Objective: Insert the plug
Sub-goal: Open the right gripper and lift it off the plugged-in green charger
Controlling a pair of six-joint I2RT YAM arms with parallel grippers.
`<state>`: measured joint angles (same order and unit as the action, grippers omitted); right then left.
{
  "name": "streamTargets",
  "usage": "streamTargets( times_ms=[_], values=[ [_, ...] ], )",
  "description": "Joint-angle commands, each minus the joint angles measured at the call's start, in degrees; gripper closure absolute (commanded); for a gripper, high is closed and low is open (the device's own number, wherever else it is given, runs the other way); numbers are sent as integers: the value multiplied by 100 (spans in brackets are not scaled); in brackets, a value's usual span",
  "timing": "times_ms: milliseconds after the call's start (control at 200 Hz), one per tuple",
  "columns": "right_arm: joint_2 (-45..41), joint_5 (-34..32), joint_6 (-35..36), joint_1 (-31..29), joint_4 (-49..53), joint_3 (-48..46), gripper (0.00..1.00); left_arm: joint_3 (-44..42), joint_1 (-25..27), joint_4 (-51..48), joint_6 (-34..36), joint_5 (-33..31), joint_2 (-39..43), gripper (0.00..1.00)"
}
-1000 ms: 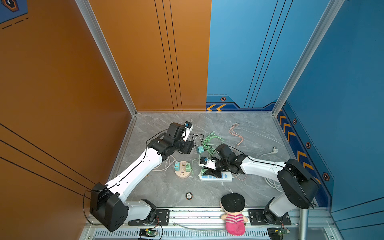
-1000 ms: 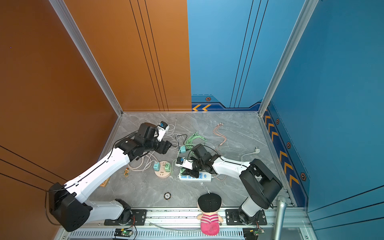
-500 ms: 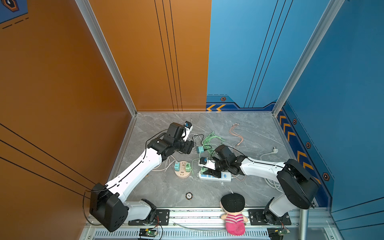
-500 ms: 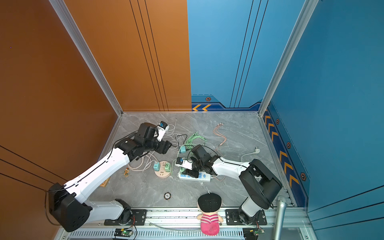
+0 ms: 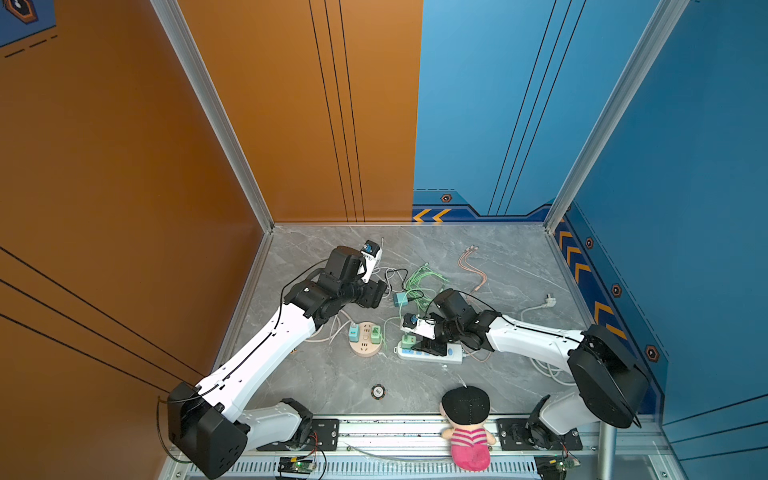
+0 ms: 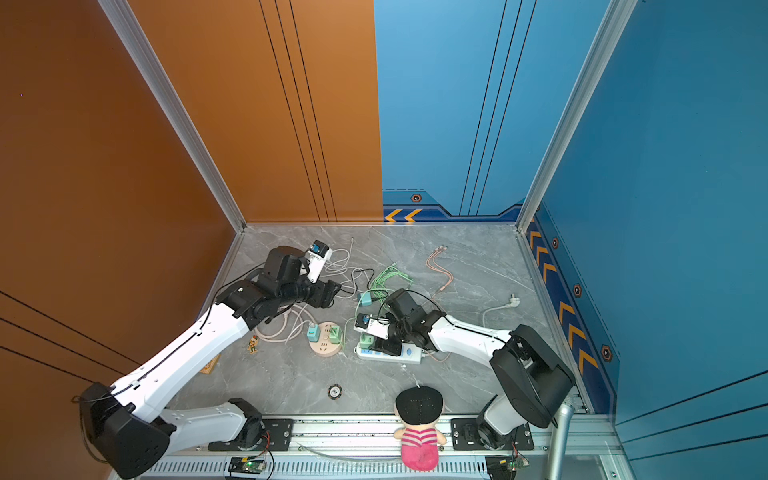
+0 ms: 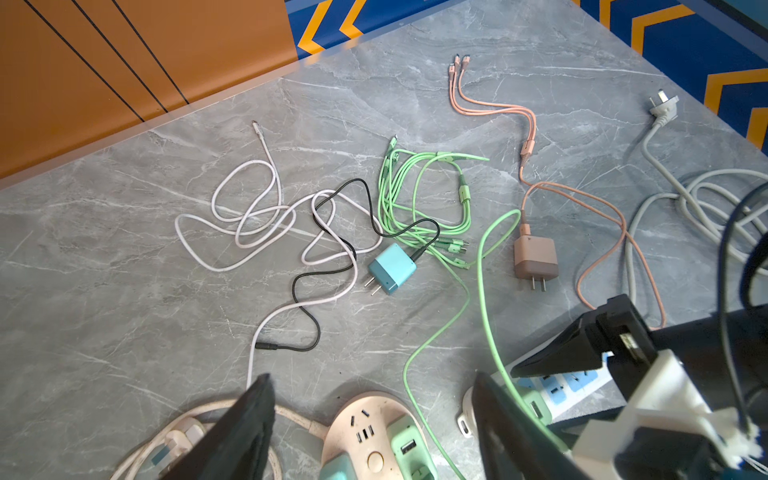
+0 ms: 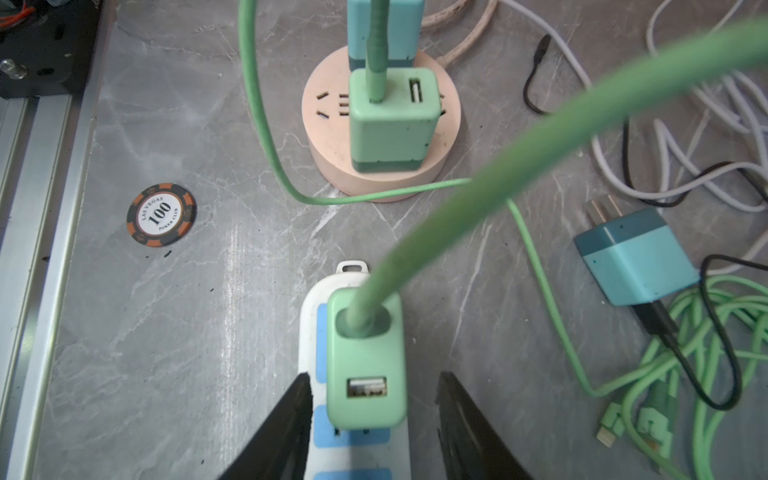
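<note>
A green plug with a thick green cable sits seated in the white power strip. My right gripper is open, one black finger on each side of the plug with a gap on both sides. In both top views this gripper hangs over the strip's left end. My left gripper is open and holds nothing. It hovers above the round pink socket hub, beyond the hub in a top view.
The hub carries a teal adapter and a green adapter. A loose blue charger, a pink charger, green cables and white cable lie behind. A poker chip and a doll sit near the front rail.
My right gripper's jaws have spread apart from the green plug, which stays in the strip. Both arms have shifted a little.
</note>
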<state>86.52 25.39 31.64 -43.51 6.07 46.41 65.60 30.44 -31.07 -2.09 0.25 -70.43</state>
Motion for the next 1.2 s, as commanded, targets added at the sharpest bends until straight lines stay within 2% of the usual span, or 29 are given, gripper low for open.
streamTargets(
  times_ms=[0, 330, 536, 711, 776, 901, 1041, 1196],
  values=[
    [-193, -153, -104, 8, 244, 2, 47, -102, 35, -64, -96, 54, 64, 24],
    [-948, -685, -334, -93, 29, -447, 46, 13, 186, -66, -72, 68, -35, 24],
    [-1633, -1447, -1440, 9, -510, -942, 42, 61, 376, -123, -73, 33, 74, 22],
    [-2269, -1534, -2074, 229, -751, -1225, 40, 285, 592, -286, 7, 55, 13, 21],
    [-2568, -1516, -2351, 290, -922, -1367, 35, 326, 693, -303, 18, 29, -1, 21],
    [-3226, -1858, -3025, 783, -1292, -1682, 20, 385, 859, -323, 41, 134, -40, 20],
    [-4036, -1396, -3612, 1404, -1911, -2214, 9, 474, 1015, -467, 130, 341, -238, 20],
    [-4374, -1351, -3788, 1781, -1480, -2222, 6, 628, 1179, -469, 127, 322, -524, 20]
  ],
)
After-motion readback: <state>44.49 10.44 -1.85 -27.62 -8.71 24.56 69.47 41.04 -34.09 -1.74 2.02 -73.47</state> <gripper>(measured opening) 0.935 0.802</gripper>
